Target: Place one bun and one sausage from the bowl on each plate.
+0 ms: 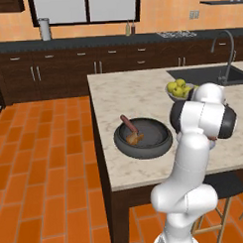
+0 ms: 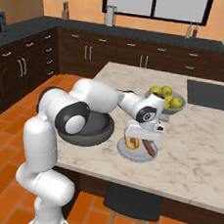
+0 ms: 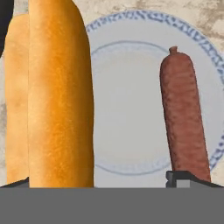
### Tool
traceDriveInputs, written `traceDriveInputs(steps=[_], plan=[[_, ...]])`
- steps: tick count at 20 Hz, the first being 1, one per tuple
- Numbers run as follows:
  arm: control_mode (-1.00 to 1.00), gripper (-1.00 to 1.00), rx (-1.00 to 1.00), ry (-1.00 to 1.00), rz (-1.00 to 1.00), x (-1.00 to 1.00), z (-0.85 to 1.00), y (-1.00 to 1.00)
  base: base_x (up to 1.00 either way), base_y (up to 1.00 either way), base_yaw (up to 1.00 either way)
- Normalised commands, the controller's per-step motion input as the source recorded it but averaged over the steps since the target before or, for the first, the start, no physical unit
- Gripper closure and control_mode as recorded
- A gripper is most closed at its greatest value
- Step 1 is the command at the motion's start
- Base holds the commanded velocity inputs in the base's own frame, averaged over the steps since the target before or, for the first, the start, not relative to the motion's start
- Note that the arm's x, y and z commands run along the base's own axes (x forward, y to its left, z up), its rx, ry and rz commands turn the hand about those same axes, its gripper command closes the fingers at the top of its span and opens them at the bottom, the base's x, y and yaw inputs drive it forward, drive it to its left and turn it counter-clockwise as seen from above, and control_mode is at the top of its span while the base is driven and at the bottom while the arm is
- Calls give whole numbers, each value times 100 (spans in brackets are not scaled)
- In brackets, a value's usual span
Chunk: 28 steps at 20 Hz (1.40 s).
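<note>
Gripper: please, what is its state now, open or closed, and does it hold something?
Gripper: open over the plate; bun and sausage lie on it, nothing held.

Bun point(image 3: 59, 96) cut off at top edge

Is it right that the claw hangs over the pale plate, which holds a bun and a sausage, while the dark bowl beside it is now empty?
Not quite. The bowl isn't empty: the left base view shows a sausage and a bun in it. The rest holds: the claw hangs over the plate, which holds a bun and a sausage.
</note>
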Motion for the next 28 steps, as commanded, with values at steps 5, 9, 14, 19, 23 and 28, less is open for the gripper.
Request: traceDriveInputs(steps=[5, 9, 14, 19, 23, 28], plan=[[-100, -100, -7, 4, -11, -4, -11, -3, 0, 0, 0], [-100, -100, -2, 17, -2, 6, -13, -1, 0, 0, 0], [-100, -100, 0, 25, 0, 15, -25, -6, 0, 0, 0], [-100, -100, 0, 20, 0, 6, -15, -10, 0, 0, 0], [-100, -100, 0, 0, 0, -19, 38, 5, 0, 0, 0], [-100, -100, 0, -3, 0, -28, 37, 25, 0, 0, 0]])
